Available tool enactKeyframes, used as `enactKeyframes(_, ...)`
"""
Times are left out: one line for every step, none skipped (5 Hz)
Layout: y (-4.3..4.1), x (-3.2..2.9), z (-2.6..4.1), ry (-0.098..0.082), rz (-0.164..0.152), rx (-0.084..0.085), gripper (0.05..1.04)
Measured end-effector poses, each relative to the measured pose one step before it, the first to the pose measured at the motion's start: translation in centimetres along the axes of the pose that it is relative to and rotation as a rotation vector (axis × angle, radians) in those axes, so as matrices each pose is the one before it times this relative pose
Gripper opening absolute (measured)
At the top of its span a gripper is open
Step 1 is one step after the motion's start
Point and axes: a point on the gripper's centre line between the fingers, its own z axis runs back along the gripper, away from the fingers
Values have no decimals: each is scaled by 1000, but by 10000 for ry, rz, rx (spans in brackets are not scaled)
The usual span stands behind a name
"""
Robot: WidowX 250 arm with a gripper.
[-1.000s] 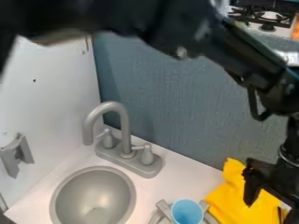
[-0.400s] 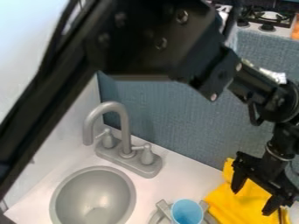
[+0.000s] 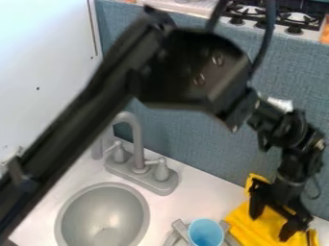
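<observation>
At near right, the claw is spread wide, clasping nothing, over the yellow cloth; contact is unclear. Left of the cloth, a blue cup sits at a gray rack; farther left is the sink basin.

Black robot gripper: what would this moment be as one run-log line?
black two-finger gripper; fingers apart over crumpled yellow cloth; contact unclear; round light-blue cup beside cloth; round grey sink; curved grey faucet

Grey faucet behind a round sink, blue cup near it, stove at upper right
</observation>
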Motion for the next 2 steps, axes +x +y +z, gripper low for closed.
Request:
enactKeyframes(54,557,-1513,216,-223,-2,1001)
enactKeyframes(622,64,-494,156,52,-26,1001)
